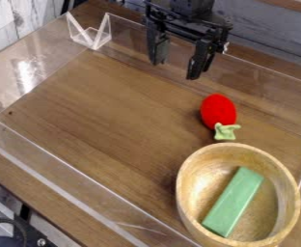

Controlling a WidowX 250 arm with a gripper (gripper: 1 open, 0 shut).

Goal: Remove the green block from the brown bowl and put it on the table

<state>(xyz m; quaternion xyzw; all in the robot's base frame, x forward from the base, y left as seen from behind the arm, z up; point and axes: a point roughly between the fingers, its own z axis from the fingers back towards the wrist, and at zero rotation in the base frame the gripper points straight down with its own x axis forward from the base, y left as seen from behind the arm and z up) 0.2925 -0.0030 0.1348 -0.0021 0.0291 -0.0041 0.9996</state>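
Note:
A light-green block [234, 204] lies flat inside the tan wooden bowl [195, 176], at the front right of the dark wood table [101, 116]. My gripper [176, 56] hangs at the back centre, pointing down, well away from the bowl. Its two black fingers [157, 46] stand apart with nothing between them. The block rests slanted, its upper end toward the bowl's far rim.
A red strawberry-like toy [219, 111] with a green stem lies just behind the bowl. Low clear plastic walls [63, 183] edge the table. A clear folded bracket [89, 32] stands at the back left.

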